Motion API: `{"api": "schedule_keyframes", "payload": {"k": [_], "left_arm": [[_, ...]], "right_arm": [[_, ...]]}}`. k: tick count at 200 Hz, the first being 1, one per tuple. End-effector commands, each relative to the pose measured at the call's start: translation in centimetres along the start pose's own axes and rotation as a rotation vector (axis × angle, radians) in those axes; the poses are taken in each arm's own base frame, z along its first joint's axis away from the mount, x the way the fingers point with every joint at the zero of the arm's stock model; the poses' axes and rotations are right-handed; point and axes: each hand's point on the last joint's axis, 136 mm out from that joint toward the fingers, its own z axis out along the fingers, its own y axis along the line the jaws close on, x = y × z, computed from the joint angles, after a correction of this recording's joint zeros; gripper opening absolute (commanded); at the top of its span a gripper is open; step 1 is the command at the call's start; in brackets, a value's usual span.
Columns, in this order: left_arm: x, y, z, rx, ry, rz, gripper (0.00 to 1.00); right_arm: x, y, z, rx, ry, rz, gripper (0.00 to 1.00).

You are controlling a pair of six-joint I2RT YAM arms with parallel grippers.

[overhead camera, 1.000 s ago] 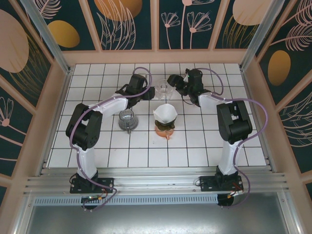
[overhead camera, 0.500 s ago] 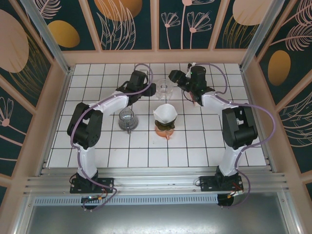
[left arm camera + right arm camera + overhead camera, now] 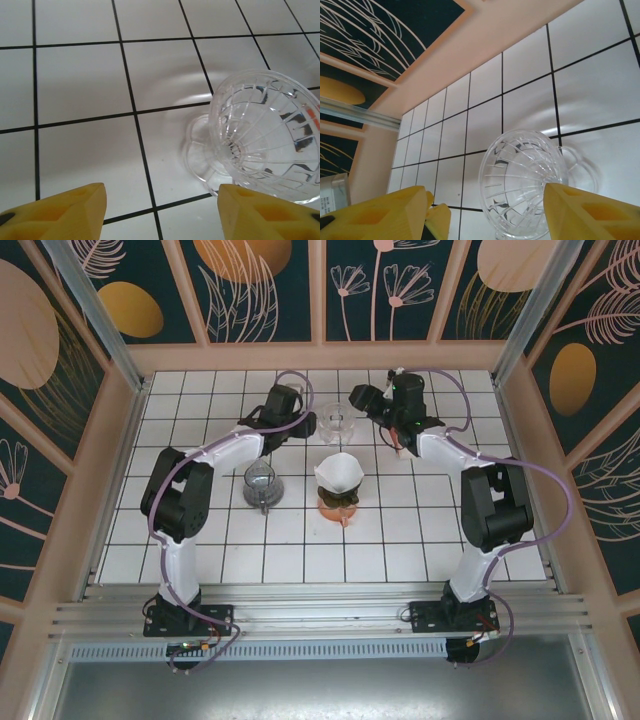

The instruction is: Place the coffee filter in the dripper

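Left gripper (image 3: pixel 161 200): jaws released and standing apart, with nothing between the two yellow fingertips (image 3: pixel 65 210). I see the glass dripper (image 3: pixel 265 145) just ahead of the right-hand fingertip, and I cannot tell whether that fingertip touches it

Right gripper (image 3: pixel 482 200): jaws likewise released and wide. The dripper's ribbed bowl sits in the gap ahead of the fingertips, its mouth turned toward this wrist camera. One fingertip stands clear of the glass; the other is at its edge, and I cannot confirm contact. No grasp is made

Count, from the overhead view:
- two grippers, left (image 3: pixel 305 425) and right (image 3: pixel 365 405), flanking the dripper (image 3: pixel 338 423)
- one dripper, near the far edge of the table (image 3: pixel 420 540), about midway along it; I cannot settle whether it is upright or tipped
- one coffee filter (image 3: pixel 339 473), a white cone, mouth up, nearer the table's middle, apart from the dripper on its near side
- one orange-brown base (image 3: pixel 338 508), directly beneath the filter and touching it
- one clear glass vessel (image 3: pixel 260 485), left of the filter, beside the left arm
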Motion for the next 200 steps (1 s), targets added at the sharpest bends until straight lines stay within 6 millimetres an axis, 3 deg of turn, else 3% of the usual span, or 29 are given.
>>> {"api": "schedule_keyframes", "payload": {"k": [1,28,82,133,200], "left_arm": [[1.1,-1.2,0.7,0.091,0.033,-0.001,0.59],[1.8,-2.1,0.2,0.151,0.048,-0.001,0.72],[3.7,-3.7,1.3,0.225,0.106,-0.008,0.66],[3.9,-5.2,2.2,0.227,0.117,0.028,0.65],[3.9,-5.4,3.5,0.210,0.115,0.039,0.65]], "right_arm": [[-0.3,0.4,-0.5,0.024,-0.017,-0.031,0.64],[-0.6,0.5,-0.6,0.036,-0.027,-0.036,0.64],[-0.8,0.1,-0.8,0.052,-0.033,-0.038,0.64],[-1.2,-0.3,-1.5,0.056,-0.046,-0.030,0.64],[-1.4,-0.6,-1.8,0.059,-0.051,-0.024,0.64]]}}
